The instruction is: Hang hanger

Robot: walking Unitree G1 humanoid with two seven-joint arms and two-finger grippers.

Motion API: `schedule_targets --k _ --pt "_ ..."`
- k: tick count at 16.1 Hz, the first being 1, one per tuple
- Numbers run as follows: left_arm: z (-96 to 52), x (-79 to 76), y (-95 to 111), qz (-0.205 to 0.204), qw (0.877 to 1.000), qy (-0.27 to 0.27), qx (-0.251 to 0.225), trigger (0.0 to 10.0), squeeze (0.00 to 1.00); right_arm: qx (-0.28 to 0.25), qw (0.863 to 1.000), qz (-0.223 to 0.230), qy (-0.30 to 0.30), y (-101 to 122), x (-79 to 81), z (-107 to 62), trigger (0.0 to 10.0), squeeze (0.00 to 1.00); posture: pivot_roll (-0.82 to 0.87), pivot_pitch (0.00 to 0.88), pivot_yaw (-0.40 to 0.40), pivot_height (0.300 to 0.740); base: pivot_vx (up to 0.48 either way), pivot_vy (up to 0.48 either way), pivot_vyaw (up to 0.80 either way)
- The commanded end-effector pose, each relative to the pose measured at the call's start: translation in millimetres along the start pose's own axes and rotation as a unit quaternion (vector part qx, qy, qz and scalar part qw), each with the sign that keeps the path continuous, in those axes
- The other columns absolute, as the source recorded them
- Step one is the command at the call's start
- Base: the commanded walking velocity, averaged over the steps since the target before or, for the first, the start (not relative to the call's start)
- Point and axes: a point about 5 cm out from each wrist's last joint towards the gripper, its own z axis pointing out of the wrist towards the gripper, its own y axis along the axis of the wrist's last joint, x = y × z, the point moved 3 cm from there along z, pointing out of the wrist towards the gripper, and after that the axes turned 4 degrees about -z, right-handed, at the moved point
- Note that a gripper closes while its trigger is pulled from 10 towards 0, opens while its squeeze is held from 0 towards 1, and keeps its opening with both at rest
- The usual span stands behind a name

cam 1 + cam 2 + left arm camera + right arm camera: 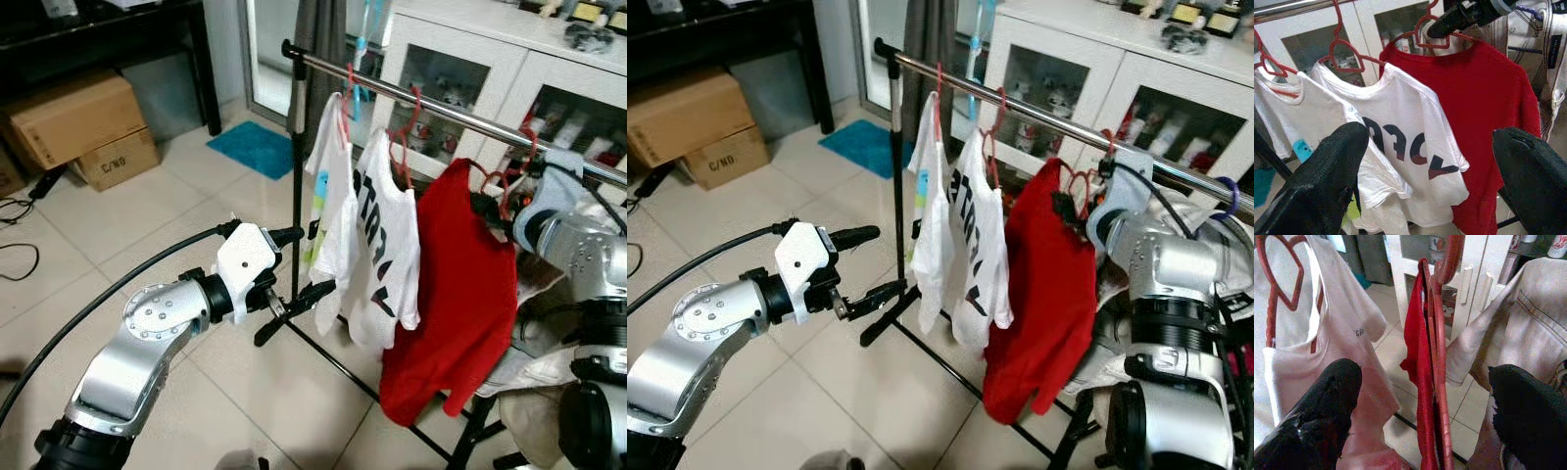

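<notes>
Red hanger [1439, 357]: carries red shirt [456, 294], hooked on rail [441, 110].
Right end effector [1425, 406]: fingers spread either side of hanger, not gripping.
Left end effector [309, 264]: spread wide, empty, beside white shirts [362, 245].

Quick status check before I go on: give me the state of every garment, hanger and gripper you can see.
Red T-shirt: on its red hanger, hooked over the rail.
Lettered white T-shirt: hanging on the rail.
White T-shirt with blue print: hanging, nearest the rail's end.
Right gripper: open, fingers either side of the red hanger.
Left gripper: open, holding nothing, short of the shirts.
</notes>
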Motion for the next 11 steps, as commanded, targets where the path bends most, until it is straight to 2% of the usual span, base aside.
schedule_targets --k 1,2,3,4,5,6,7,8,11 --pt "-0.4 0.0 -0.1 0.004 1.0 -0.002 0.006 10.0 0.76 -0.016 1.0 -0.004 -0.013 10.7 -2.8 0.2 10.0 0.0 0.04 0.012 -0.038 0.74 0.0 0.0 0.0" --pt "-1.2 0.0 -0.2 0.003 1.0 -0.001 0.007 10.0 0.76 -0.014 1.0 -0.004 -0.014 10.2 -3.2 1.4 10.0 0.0 0.04 0.012 -0.04 0.74 0.0 0.0 0.0" --pt "-2.4 -0.2 -0.2 0.002 1.0 0.0 0.007 10.0 0.76 -0.014 1.0 -0.002 -0.019 11.0 -3.6 4.8 5.1 0.0 0.05 0.013 -0.04 0.74 0.0 0.0 0.0" --pt "-2.6 -0.3 -0.4 0.002 1.0 0.0 0.008 10.0 0.76 -0.014 1.0 -0.001 -0.021 11.6 -3.6 6.7 4.4 0.0 0.05 0.014 -0.041 0.74 0.0 0.0 0.0" --pt "-2.5 -0.5 -0.4 0.002 1.0 -0.001 0.008 10.0 0.76 -0.01 1.0 0.0 -0.023 11.0 -4.2 8.7 1.4 0.0 0.04 0.014 -0.04 0.74 0.0 0.0 0.0" --pt "-2.4 -0.5 -0.3 0.002 1.0 -0.001 0.007 10.0 0.76 -0.006 1.0 0.0 -0.027 9.6 -5.4 10.4 1.0 0.0 0.04 0.014 -0.04 0.74 0.0 0.0 0.0" --pt "-2.3 -0.4 -0.1 0.001 1.0 -0.001 0.007 10.0 0.76 -0.003 1.0 0.001 -0.029 8.1 -6.4 11.4 0.2 0.0 0.04 0.014 -0.04 0.74 0.0 0.0 0.0" --pt "-1.9 0.0 0.3 0.001 1.0 -0.002 0.006 10.0 0.76 0.002 0.999 0.004 -0.036 5.3 -9.2 13.7 0.0 0.0 0.04 0.014 -0.04 0.74 0.0 0.0 0.0" --pt "-0.9 -0.3 0.8 0.001 1.0 -0.003 0.005 10.0 0.76 0.011 0.999 0.006 -0.049 -1.1 -13.7 17.9 0.0 0.0 0.04 0.013 -0.042 0.74 0.0 0.0 0.0"
